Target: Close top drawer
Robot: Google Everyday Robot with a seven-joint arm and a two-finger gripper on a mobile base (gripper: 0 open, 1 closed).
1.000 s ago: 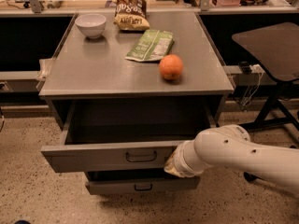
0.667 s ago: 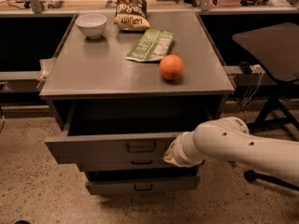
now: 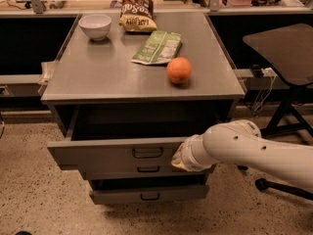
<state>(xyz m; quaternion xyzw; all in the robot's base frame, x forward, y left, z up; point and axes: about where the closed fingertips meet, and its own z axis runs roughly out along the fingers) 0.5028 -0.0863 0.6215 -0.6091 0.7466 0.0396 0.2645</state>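
Note:
The top drawer (image 3: 105,154) of the grey metal cabinet stands partly open, its tall front panel out from the cabinet body and its dark inside showing. A dark wire handle (image 3: 147,152) sits at the panel's centre. My gripper (image 3: 178,157) is at the right part of the drawer's front panel, against it, at the end of my white arm (image 3: 244,148), which comes in from the right. The wrist covers most of the gripper.
On the cabinet top (image 3: 98,72) are an orange (image 3: 179,70), a green packet (image 3: 158,47), a chip bag (image 3: 137,11) and a white bowl (image 3: 95,26). Two shallower drawers (image 3: 146,194) sit below. A dark side table (image 3: 283,45) stands at right.
The top drawer has slid back into the cabinet by a good part. My arm and gripper have moved forward with its front panel.

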